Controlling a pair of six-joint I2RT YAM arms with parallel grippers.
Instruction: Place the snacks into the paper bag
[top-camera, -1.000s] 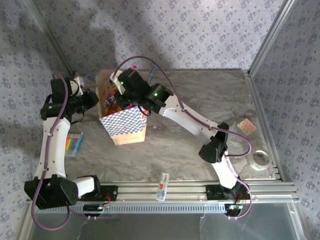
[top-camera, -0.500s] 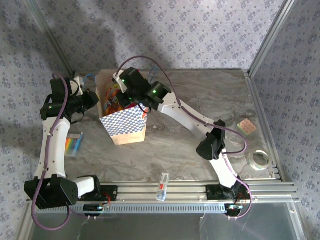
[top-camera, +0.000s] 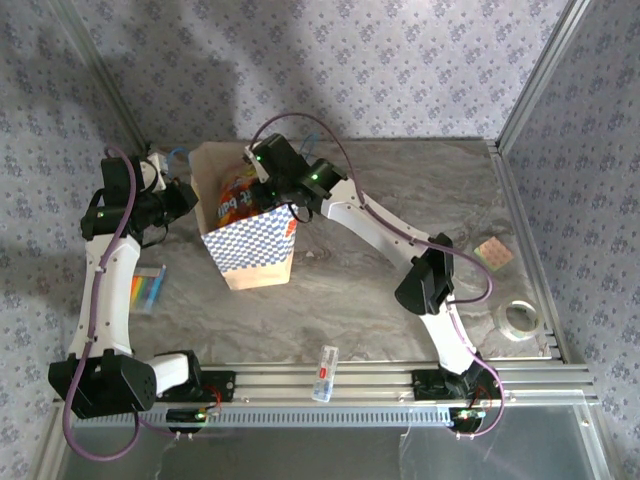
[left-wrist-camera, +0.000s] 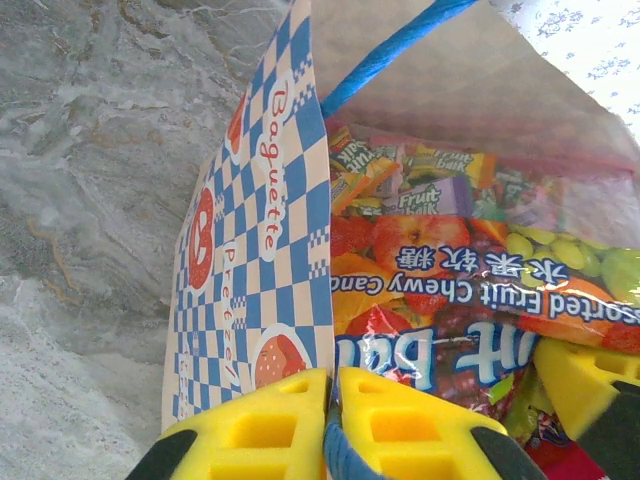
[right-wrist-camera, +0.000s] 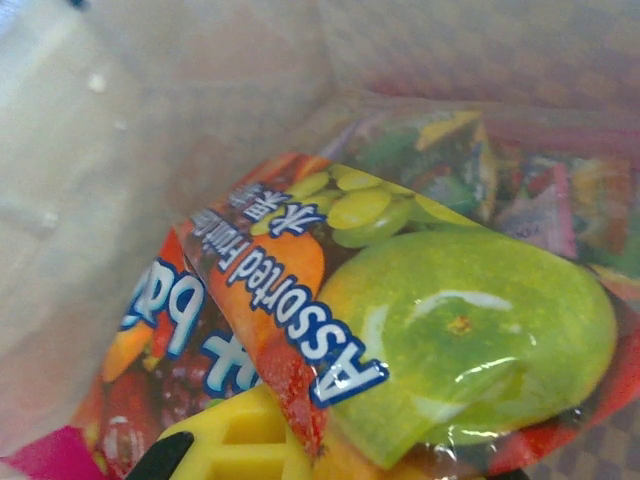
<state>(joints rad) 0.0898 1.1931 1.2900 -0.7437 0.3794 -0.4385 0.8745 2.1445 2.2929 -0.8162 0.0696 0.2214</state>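
Shifted since a second ago: right claw (top-camera: 256, 188), drawn from over the bag's middle toward its right rim in the top view, uncovering an orange packet; nothing else on the table has moved. Item one, paper bag (top-camera: 250, 250): upright, upper left of centre, mouth open, snacks (left-wrist-camera: 450, 260) heaped inside. Item two, left claw (left-wrist-camera: 328, 425): pinched tight on the bag's checkered wall, holding it open. Item three, right claw: one yellow finger under the edge of the top packet (right-wrist-camera: 400, 300); I cannot tell whether it grips or has let go. Item four, striped packet (top-camera: 148, 290): lower left on the table, well apart from the right claw, just beside the left arm, long axis roughly up-frame; I judge it next.
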